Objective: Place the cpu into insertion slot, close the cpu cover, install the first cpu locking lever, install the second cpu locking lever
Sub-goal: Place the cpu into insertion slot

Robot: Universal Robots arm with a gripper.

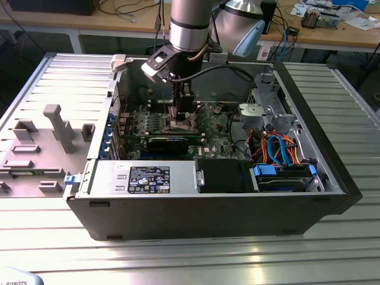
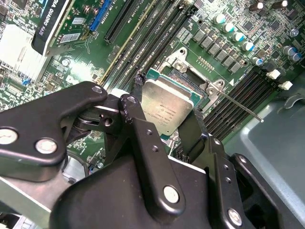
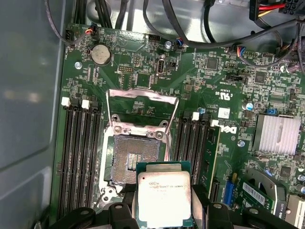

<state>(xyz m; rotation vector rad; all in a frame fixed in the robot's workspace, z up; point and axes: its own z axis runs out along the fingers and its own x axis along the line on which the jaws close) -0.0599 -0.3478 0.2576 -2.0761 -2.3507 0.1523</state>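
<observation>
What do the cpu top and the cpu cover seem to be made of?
On the cpu, the top looks like dull grey metal with soft glare; its rim, green circuit board. Probably the cpu cover is thin sheet metal: silvery, shiny edges.

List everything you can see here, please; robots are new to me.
computer case: one, black, open, on a metal table.
motherboard: one, green, inside the case.
insertion slot: one, dark, silver-edged, mid-board, empty.
cpu cover: one, silvery, swung open at the slot's edge.
memory slots: several, black, flanking the slot.
cables: several, orange and blue, inside the case.
cpu: one, silver-grey, gripped by the tool near the slot.
arm: one, grey, reaching into the case.
tool: one, black, shut on the cpu.
</observation>
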